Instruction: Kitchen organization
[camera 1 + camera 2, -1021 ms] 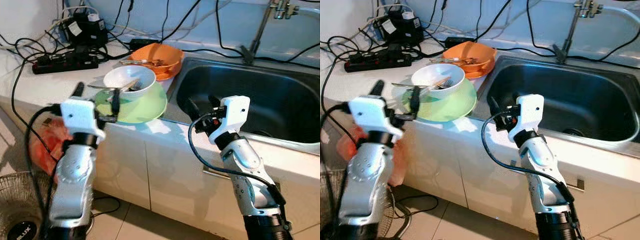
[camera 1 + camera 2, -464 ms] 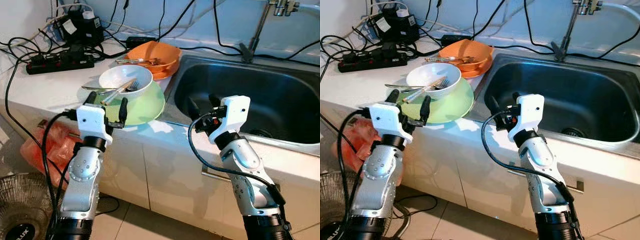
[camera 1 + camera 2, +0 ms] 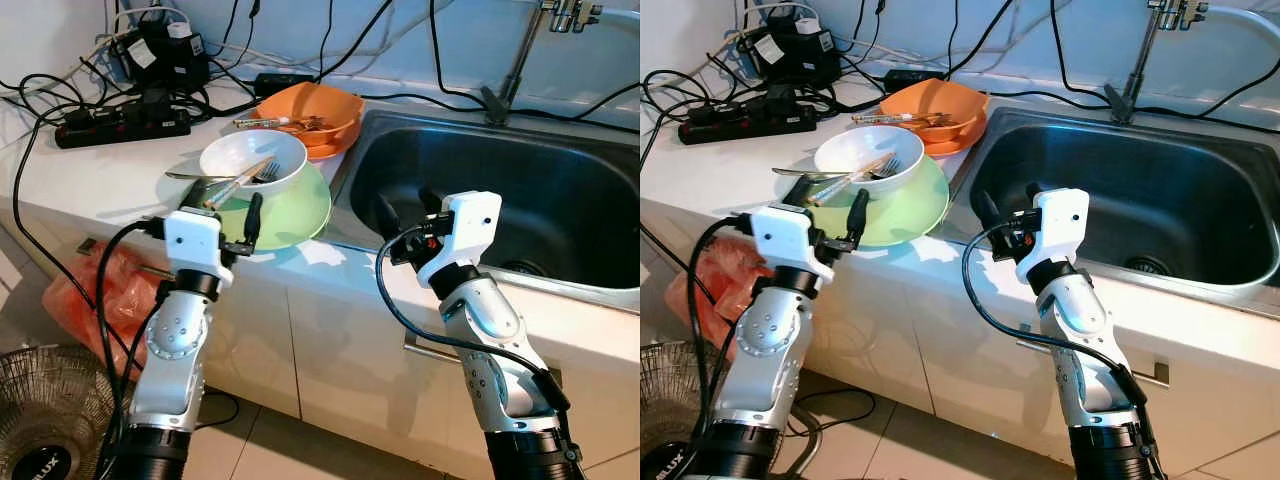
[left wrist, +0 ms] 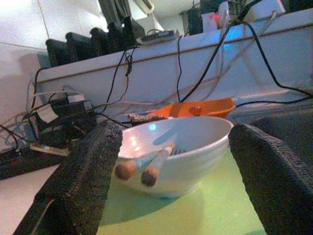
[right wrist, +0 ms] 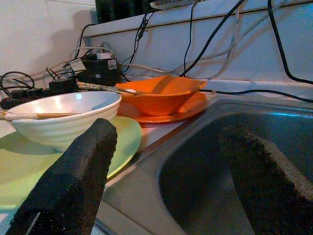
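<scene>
White bowl [image 3: 253, 160] with chopsticks [image 3: 236, 184], nested on green plate [image 3: 292, 213] at worktop's [image 3: 90, 172] near edge left of sink [image 3: 500, 200]; left gripper [image 3: 222, 212] fingers spread astride plate rim for pickup; right gripper [image 3: 404, 214] open, idle.

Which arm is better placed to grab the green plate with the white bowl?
Left. The left pincer is open at the near rim of the green plate under the white bowl. The right pincer sits by the sink edge.
</scene>
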`<state>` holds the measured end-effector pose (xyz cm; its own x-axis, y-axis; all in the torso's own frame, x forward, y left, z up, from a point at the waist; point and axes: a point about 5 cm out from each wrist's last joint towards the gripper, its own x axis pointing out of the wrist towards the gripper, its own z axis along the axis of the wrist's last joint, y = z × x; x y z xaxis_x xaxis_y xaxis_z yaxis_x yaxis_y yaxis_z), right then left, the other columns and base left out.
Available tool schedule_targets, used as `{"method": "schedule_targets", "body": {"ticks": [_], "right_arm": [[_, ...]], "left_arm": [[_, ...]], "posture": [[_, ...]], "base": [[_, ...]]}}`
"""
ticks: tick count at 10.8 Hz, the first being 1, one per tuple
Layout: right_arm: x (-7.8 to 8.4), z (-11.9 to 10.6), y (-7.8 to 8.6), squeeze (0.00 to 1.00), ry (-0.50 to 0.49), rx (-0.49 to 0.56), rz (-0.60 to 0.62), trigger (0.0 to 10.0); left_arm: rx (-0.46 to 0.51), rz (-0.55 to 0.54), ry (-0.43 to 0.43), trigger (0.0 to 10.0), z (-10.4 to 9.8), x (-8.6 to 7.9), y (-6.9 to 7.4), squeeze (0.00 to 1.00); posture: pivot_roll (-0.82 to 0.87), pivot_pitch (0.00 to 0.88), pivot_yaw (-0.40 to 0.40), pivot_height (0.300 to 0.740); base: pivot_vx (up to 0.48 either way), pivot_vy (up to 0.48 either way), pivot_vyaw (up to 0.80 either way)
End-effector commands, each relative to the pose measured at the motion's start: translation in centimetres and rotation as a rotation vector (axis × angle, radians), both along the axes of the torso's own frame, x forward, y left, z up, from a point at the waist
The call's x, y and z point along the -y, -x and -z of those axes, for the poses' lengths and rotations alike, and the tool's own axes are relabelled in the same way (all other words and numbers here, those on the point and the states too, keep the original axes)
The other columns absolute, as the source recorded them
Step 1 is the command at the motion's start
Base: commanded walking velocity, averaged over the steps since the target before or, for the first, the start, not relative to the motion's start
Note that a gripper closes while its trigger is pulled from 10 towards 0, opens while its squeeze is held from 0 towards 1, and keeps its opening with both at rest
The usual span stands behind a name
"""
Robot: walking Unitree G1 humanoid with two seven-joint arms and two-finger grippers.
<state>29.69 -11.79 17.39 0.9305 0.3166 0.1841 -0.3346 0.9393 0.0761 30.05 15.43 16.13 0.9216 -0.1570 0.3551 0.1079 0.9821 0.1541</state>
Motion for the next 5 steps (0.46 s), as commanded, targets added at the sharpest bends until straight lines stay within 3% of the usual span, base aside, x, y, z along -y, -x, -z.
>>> {"method": "schedule_targets", "body": {"ticks": [1,2,5], "right_arm": [[-0.2,0.03,0.24,0.0,0.01,0.006,-0.002,10.0],[-0.21,0.05,0.27,0.0,0.011,0.005,-0.002,10.0],[-0.36,0.16,0.39,0.0,0.013,0.004,-0.006,10.0]], "left_arm": [[-0.002,0.021,-0.016,6.5,-0.02,0.31,-0.32,0.0],[-0.004,0.024,-0.022,10.0,0.05,0.44,-0.37,0.0],[-0.01,0.016,-0.041,10.0,0.47,-0.11,-0.77,0.0]], "posture": [[0.03,0.026,0.048,0.74],[0.03,0.026,0.048,0.74],[0.03,0.028,0.05,0.74]], "base": [[0.0,0.0,0.0],[0.0,0.0,0.0],[0.0,0.0,0.0]]}}
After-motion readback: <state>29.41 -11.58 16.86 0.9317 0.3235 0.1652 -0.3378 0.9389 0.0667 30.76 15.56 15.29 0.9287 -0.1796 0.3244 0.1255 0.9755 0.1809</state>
